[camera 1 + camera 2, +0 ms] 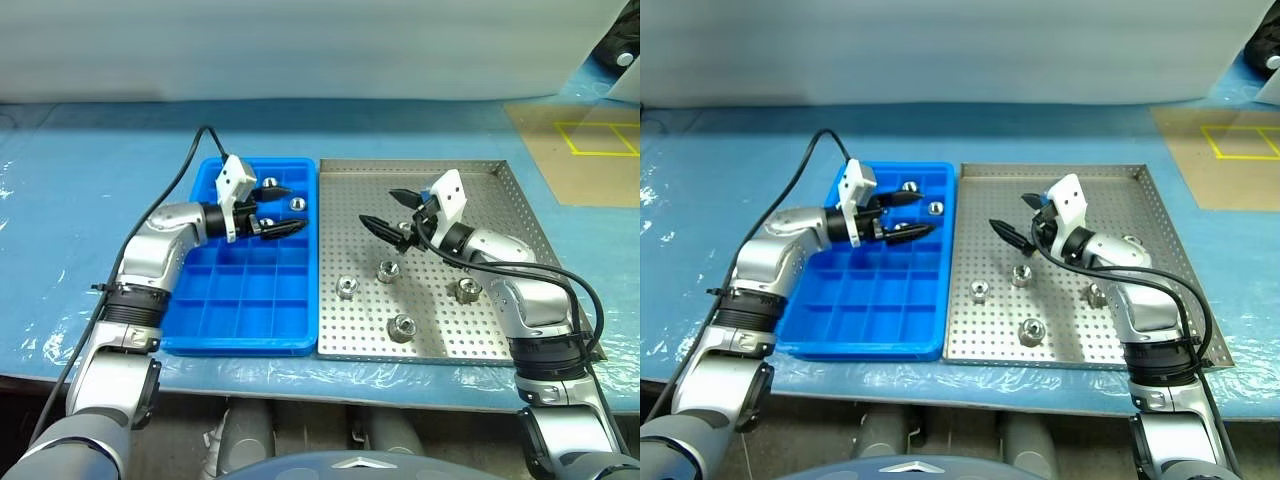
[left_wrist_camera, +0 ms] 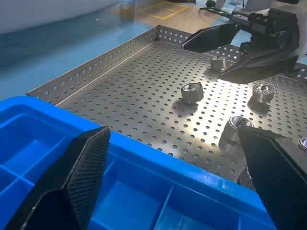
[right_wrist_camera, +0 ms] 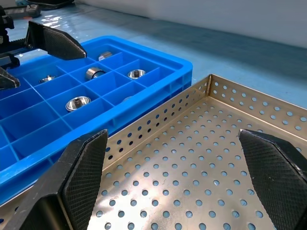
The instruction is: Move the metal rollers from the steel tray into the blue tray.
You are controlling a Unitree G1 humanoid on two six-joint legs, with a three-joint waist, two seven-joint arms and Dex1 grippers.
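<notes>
Left gripper [image 1: 278,211] hovers over the far rows of the blue tray [image 1: 200,325], jaws spread wide, nothing between them. Right gripper [image 1: 388,212] hangs over the steel tray [image 1: 500,200], jaws likewise spread and empty, tips aimed toward the left gripper.

Metal rollers: four lie loose on the perforated floor, nearer the robot than the right gripper's tips. One [image 1: 388,270] sits just below and in front of them, another [image 1: 347,288] beside it toward the blue tray, a third [image 1: 401,327] closest to the near rim, a fourth [image 1: 468,291] under the right forearm. Several rollers [image 3: 78,102] already rest in far compartments, under and just beyond the left gripper.

Risks, as judged:
- Rollers are short, smooth and round. A descent off centre would likely nudge one aside or roll it along the floor instead of seating it between the fingers.
- The roller under the forearm is partly hidden; a reach there could go wide.
- The two grippers face each other across the shared rims. A carry over that edge could clip the left fingers or the steel rim and drop the piece between trays.
- A release from height might bounce a roller into a filled compartment.
</notes>
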